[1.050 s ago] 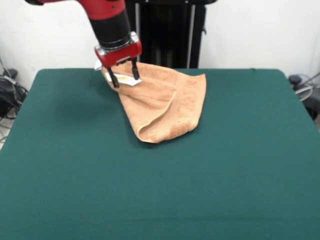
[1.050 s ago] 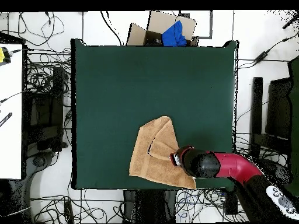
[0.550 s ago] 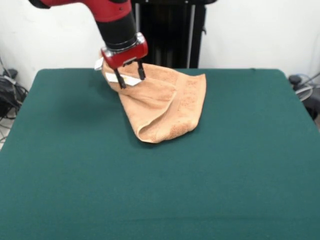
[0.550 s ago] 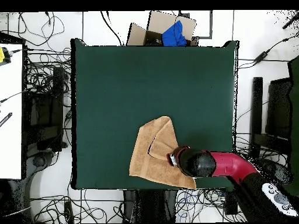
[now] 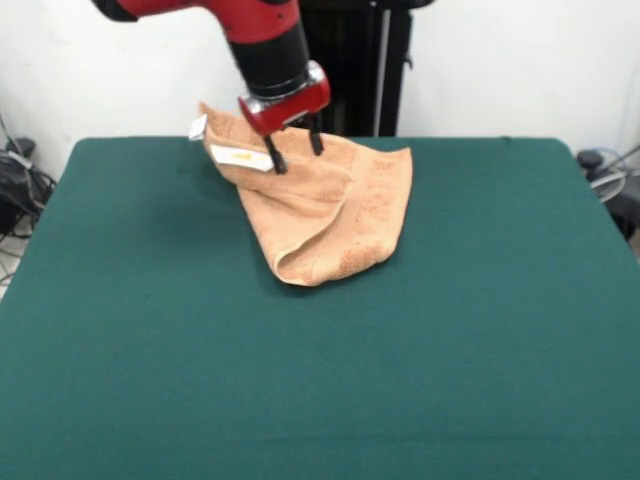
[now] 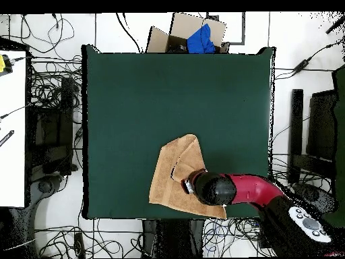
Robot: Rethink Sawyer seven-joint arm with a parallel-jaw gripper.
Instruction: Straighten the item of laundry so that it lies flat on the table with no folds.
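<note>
A folded towel (image 5: 325,205) is being reached for.
It is lying bunched on the table's (image 5: 300,380) far side; the gripper (image 5: 295,150) is being held apart above it, and one loose corner should be picked.

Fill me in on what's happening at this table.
A red and black robot arm is working on an orange-tan towel that lies folded over itself near one edge of the green table. The gripper hangs open just over the towel's upper part, beside its white label, with nothing held. The towel is not yet flat.
</note>
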